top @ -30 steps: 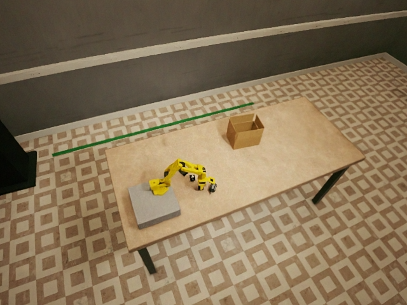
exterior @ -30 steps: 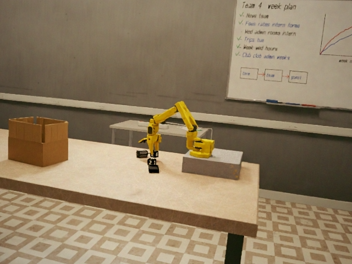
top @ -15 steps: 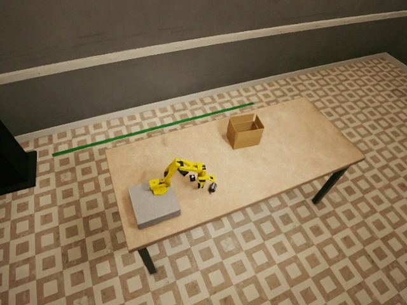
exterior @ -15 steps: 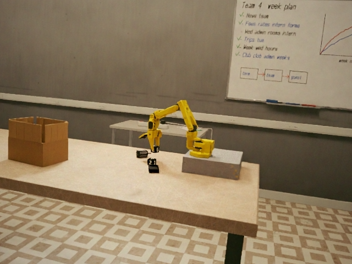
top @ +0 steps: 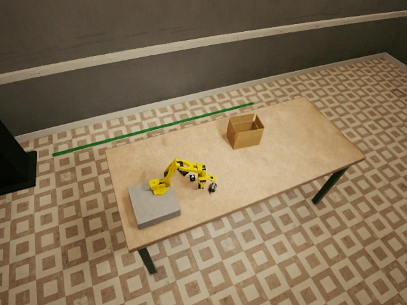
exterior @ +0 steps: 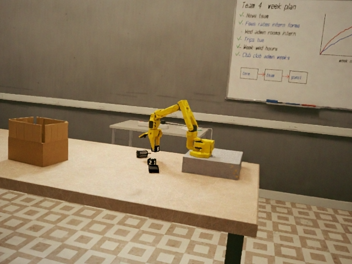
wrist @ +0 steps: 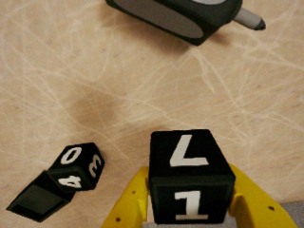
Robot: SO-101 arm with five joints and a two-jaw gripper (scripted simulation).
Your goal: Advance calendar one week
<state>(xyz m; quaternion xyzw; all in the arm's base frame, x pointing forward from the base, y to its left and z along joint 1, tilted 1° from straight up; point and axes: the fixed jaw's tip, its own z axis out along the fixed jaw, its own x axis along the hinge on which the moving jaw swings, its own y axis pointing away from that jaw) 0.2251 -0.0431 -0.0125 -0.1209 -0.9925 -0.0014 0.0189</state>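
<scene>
My gripper (wrist: 190, 209) is shut on a black number cube (wrist: 190, 173) and holds it above the table. Its faces toward the wrist camera show a 7 and a 1. In the exterior view the held cube (exterior: 155, 148) hangs a little above the table. The second black cube (wrist: 78, 166) shows 0, 3 and 4 and sits at one end of the small black tray (wrist: 35, 201), to the lower left of the held cube. This cube (exterior: 152, 161) and the tray (exterior: 153, 168) also show in the exterior view. I cannot tell whether it lies flat.
A dark grey oblong object with a pen-like tip (wrist: 182, 16) lies on the table just beyond the held cube. An open cardboard box (top: 245, 130) stands far across the table. The arm's base sits on a grey block (top: 153, 204).
</scene>
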